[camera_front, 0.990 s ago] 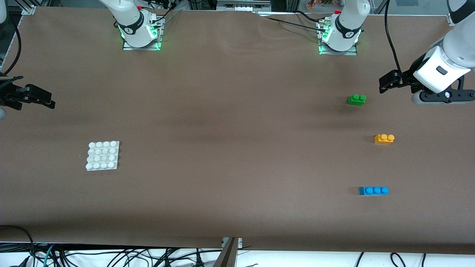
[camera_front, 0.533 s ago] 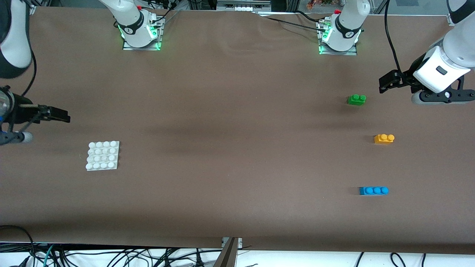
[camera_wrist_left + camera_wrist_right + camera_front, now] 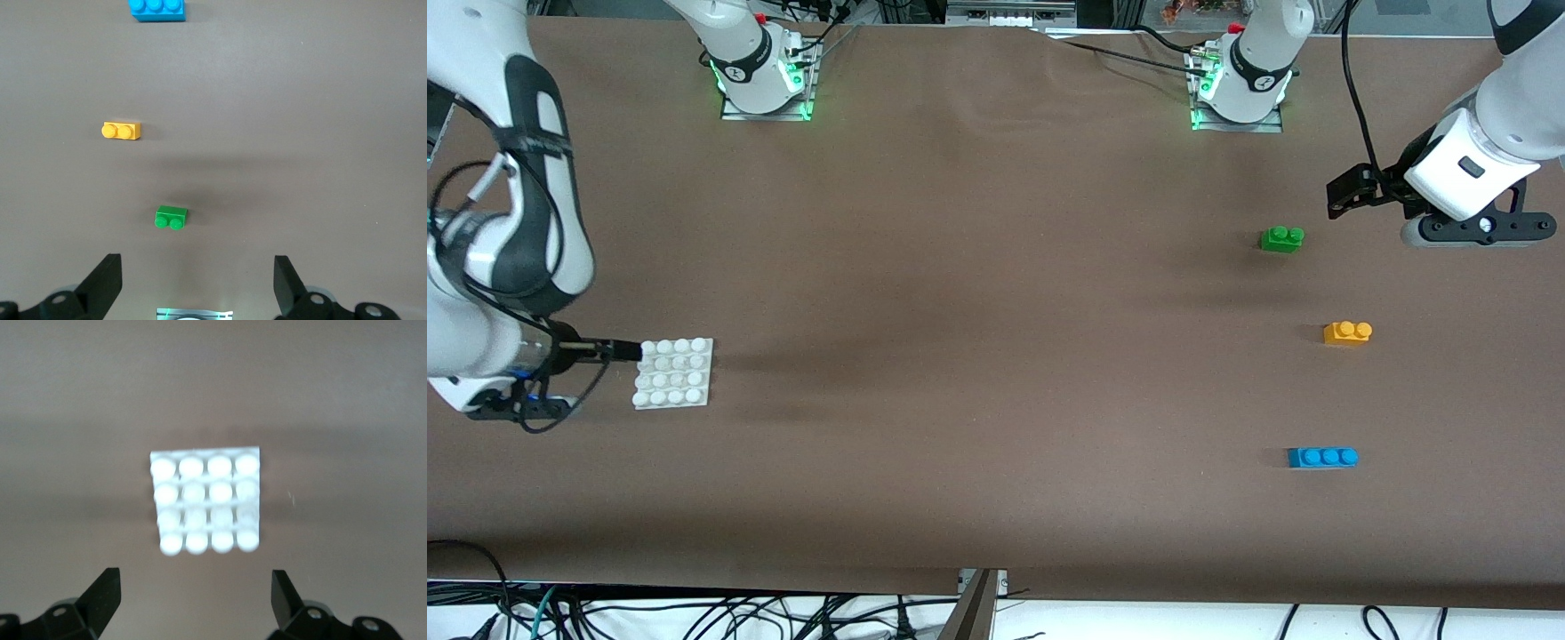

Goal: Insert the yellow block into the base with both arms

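The yellow block point(image 3: 1347, 332) lies on the brown surface point(image 3: 996, 356) toward the left arm's end, between the green brick point(image 3: 1281, 238), farther from the front camera, and the blue brick point(image 3: 1322, 457), nearer to it. The left gripper point(image 3: 197, 283) hangs above the surface near the green brick, jaws spread and empty. The right gripper point(image 3: 193, 600) is still high above the surface, coming down toward the white base point(image 3: 674, 372) at the right arm's end, jaws spread and empty.

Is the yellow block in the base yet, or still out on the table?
Out. The yellow block lies studs-up on the table toward the left arm's end; the base, toward the right arm's end, shows only bare studs.
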You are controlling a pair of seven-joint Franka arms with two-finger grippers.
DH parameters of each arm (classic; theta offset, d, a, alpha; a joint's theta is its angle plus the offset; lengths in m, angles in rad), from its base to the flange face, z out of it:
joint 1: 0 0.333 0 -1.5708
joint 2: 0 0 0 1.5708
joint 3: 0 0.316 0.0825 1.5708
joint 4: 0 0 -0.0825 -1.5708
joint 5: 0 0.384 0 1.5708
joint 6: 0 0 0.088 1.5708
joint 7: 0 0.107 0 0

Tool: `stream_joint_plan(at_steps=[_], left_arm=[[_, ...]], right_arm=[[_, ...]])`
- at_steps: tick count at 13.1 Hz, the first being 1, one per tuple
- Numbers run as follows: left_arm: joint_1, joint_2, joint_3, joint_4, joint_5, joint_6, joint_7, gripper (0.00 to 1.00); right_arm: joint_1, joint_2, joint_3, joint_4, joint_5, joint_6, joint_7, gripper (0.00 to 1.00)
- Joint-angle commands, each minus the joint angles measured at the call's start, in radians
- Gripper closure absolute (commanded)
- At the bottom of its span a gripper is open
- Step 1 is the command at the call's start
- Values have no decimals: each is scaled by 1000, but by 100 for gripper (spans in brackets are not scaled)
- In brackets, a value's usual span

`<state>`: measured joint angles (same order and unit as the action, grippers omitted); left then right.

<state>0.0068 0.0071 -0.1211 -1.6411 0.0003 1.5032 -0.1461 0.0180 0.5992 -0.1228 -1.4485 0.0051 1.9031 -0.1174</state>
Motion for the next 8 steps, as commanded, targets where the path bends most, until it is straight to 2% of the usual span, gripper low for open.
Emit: stream_joint_plan(at_steps=[1, 5, 8], left_arm=[[-1, -7, 3, 10, -13, -21, -6, 0], [-1, -7, 3, 10, -13, -21, 2, 0], [-1, -7, 3, 12, -14, -23, 3, 0]], right_arm=[[-1, 59, 5, -26, -5, 120, 15, 0], [0, 129, 5, -50, -4, 203, 15, 0], [-1, 137, 3, -119, -4, 301, 19, 0]])
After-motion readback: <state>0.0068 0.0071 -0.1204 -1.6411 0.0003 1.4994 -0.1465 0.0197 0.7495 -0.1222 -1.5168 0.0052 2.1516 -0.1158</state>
